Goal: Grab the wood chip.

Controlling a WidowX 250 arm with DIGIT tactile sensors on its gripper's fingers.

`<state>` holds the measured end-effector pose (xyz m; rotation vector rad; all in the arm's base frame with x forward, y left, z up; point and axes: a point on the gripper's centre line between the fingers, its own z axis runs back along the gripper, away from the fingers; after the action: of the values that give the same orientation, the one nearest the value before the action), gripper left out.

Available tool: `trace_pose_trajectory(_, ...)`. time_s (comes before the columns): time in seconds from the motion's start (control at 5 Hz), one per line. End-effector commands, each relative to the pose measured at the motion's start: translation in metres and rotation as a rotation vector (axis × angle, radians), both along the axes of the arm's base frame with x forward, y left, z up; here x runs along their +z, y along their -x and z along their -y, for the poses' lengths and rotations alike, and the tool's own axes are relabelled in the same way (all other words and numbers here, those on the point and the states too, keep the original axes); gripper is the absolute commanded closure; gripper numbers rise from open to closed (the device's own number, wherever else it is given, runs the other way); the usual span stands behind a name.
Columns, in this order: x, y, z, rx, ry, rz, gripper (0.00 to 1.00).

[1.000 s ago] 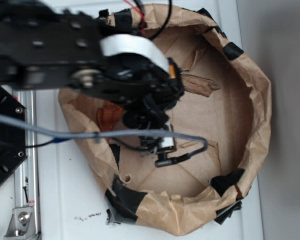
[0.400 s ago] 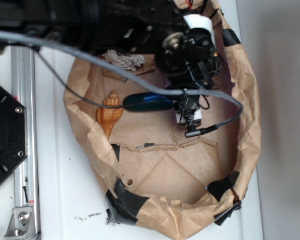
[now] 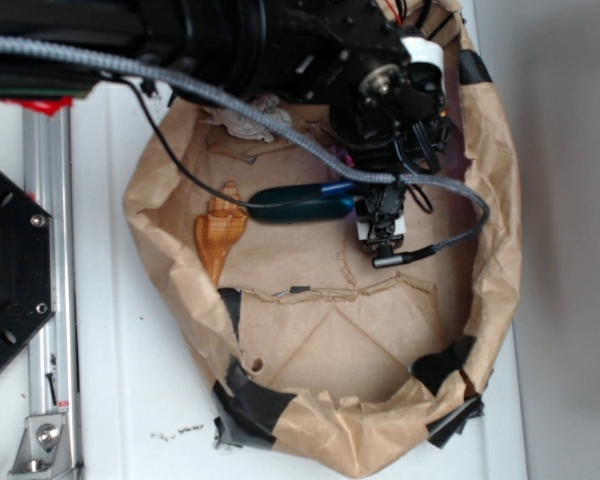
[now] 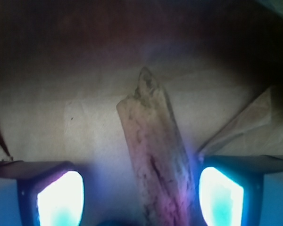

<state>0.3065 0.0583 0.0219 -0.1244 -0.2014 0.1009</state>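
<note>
While arm hides it outside, wood chip (image 4: pixel 153 160) between tool (image 4: pixel 140 200) fingers.

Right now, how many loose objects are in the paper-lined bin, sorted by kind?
Wood chip: 1
Seashell: 1
Dark green oval: 1
Crumpled pale wad: 1
Total: 4

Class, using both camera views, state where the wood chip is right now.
In the wrist view the wood chip lies on the brown paper between the open gripper's fingers, nearer the right one; the exterior view hides it under the arm.
</note>
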Motion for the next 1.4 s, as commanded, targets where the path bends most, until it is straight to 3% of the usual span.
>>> trace_pose_trajectory(0.0,0.013,-0.001,0.002,-0.003,0.012,0.063,1.0)
trace_pose_trajectory(0.4,0.02,0.001,0.01,-0.041,0.024,0.071,1.0)
trace_pose_trajectory(0.6,0.066,-0.001,0.031,-0.057,0.031,0.137,1.0)
trace_pose_trajectory(0.8,0.116,0.0,0.054,-0.046,0.032,0.091,1.0)
trace_pose_trajectory(1.0,0.148,0.009,0.068,-0.031,0.034,-0.009,1.0)
trace_pose_trajectory(1.2,0.149,0.026,0.079,0.223,-0.07,0.124,1.0)
